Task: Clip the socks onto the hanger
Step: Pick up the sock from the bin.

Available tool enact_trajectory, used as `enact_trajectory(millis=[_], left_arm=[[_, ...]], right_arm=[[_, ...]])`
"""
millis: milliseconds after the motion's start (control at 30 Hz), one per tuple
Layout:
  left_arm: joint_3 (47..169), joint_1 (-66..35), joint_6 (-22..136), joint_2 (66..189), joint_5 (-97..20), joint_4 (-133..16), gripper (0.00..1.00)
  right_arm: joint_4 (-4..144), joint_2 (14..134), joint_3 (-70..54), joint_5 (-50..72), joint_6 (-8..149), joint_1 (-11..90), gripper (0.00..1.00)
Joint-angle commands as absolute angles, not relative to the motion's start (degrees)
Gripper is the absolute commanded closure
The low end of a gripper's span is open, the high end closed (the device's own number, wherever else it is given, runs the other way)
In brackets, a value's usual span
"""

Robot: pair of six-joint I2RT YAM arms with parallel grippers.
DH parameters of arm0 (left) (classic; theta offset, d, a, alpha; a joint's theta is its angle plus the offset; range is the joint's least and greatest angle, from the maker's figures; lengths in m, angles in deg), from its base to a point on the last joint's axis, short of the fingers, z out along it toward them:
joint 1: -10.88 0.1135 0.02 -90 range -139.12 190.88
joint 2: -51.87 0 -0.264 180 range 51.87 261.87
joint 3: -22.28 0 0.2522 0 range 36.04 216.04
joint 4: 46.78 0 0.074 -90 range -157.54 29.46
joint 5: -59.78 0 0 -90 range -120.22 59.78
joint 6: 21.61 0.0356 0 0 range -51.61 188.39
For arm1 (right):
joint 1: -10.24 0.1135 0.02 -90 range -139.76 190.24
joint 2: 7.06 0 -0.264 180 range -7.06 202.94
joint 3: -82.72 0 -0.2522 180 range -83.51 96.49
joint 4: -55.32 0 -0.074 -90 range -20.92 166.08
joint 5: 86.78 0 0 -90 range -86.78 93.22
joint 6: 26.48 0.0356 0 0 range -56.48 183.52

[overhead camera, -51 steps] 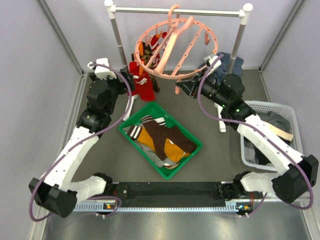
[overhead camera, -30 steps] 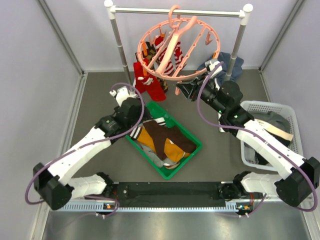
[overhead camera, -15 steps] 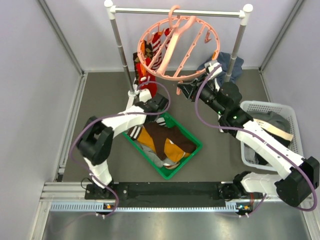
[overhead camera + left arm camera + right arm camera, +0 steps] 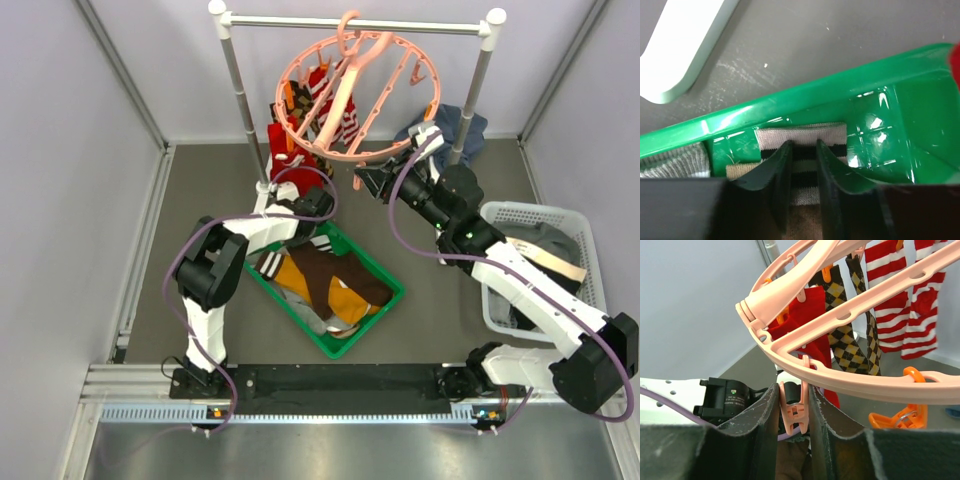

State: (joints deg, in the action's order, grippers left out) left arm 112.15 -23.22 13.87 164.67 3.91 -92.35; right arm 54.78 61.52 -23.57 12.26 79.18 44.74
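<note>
— Left hand (image 4: 804, 150) pinches the striped sock (image 4: 802, 131) by its cuff in the green tray (image 4: 790, 102), likely to lift it.
— And the right hand (image 4: 794, 396)?
— Closed on a clip (image 4: 794, 410) of the hanger (image 4: 850, 382), probably steadying it.

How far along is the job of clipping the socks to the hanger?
Done: a red sock, an argyle sock and a red-and-white striped sock hang from the hanger. In hand: the left gripper pinches a striped-cuff sock in the green tray; the right gripper squeezes a pink clip. Left: the brown sock and mustard sock lie in the tray, unclipped.
</note>
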Motion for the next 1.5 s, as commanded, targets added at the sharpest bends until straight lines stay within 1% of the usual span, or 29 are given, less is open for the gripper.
enact_trajectory(millis=[0, 33, 133, 167, 500, 667, 767, 800, 867, 967, 1167, 1300, 1467], left_arm=[[112.86, -23.31, 13.46, 166.40, 0.19, -94.46, 0.74], [112.68, -23.31, 13.46, 165.96, 0.19, -94.90, 0.82], [112.59, -23.39, 14.07, 163.15, 0.10, -95.69, 0.99], [112.76, -23.39, 14.08, 162.27, 0.10, -96.48, 1.00], [109.25, -24.71, 17.50, 142.69, 3.96, -94.82, 1.00], [105.65, -26.11, 21.72, 134.33, 2.56, -89.99, 1.00], [100.92, -27.52, 26.11, 128.09, 1.16, -83.24, 1.00], [99.34, -27.87, 29.25, 124.68, 0.20, -77.82, 1.00], [94.24, -28.75, 32.69, 119.67, -2.61, -71.73, 1.00], [88.61, -29.90, 40.07, 114.21, -6.30, -61.26, 1.00], [82.27, -32.62, 49.31, 110.50, -16.33, -46.59, 1.00], [79.55, -34.64, 55.98, 111.46, -20.46, -38.23, 1.00], [77.88, -35.61, 60.65, 113.83, -26.79, -27.77, 1.00]], right_arm=[[59.33, 61.32, -25.42, 14.12, 78.55, 46.18, 1.00], [59.41, 61.14, -25.42, 14.03, 78.46, 46.18, 1.00], [59.50, 61.14, -25.51, 13.94, 78.46, 46.27, 1.00], [59.50, 61.14, -25.42, 13.86, 78.37, 46.18, 1.00], [59.85, 60.35, -25.07, 12.98, 78.55, 46.18, 1.00], [60.56, 59.91, -24.19, 12.54, 78.63, 46.27, 1.00], [61.43, 59.65, -23.66, 12.19, 79.16, 46.18, 1.00], [61.35, 59.56, -23.66, 12.19, 79.42, 46.27, 1.00], [61.26, 59.30, -23.57, 12.36, 80.30, 46.18, 1.00], [61.87, 59.21, -22.70, 13.24, 80.92, 46.18, 1.00], [61.88, 58.86, -21.99, 14.99, 83.11, 46.18, 1.00], [61.96, 58.60, -21.11, 16.84, 84.70, 46.18, 1.00], [60.47, 58.24, -21.64, 18.42, 86.71, 46.27, 1.00]])
